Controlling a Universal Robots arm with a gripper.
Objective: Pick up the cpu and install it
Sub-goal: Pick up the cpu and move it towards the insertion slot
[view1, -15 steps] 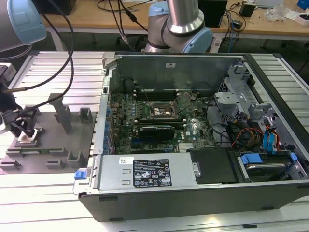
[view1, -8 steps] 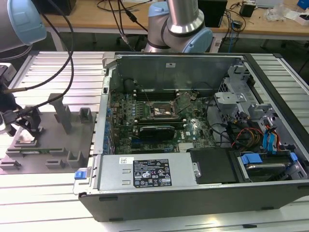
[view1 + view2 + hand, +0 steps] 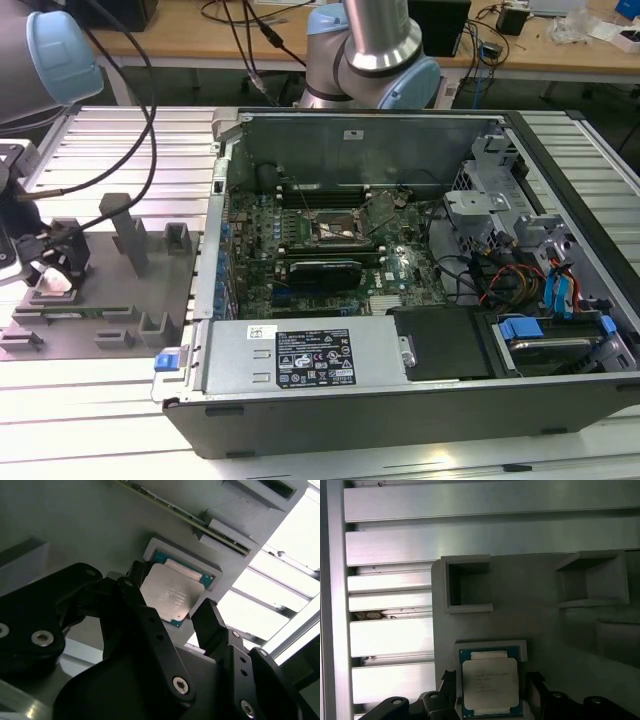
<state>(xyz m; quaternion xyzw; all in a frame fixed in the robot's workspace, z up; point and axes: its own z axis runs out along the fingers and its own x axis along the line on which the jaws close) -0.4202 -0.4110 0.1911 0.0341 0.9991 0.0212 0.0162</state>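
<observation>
I am logging the cpu (image 3: 490,685) as lying flat in its recess in the grey holder tray (image 3: 545,640). The gripper (image 3: 171,594) is straddling it, jaws spread wide and clamping nothing. Risk I am flagging: a finger closing off-centre could be catching the recess rim, tilting or scraping the chip.

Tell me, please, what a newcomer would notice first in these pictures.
The eye goes first to the large black open computer case, which takes up the middle and the exterior view's right, with its green motherboard exposed. In the second wrist view, the small square silvery-topped cpu lies in a recess of a grey plastic holder, with the black jaws standing open on either side of it.
</observation>
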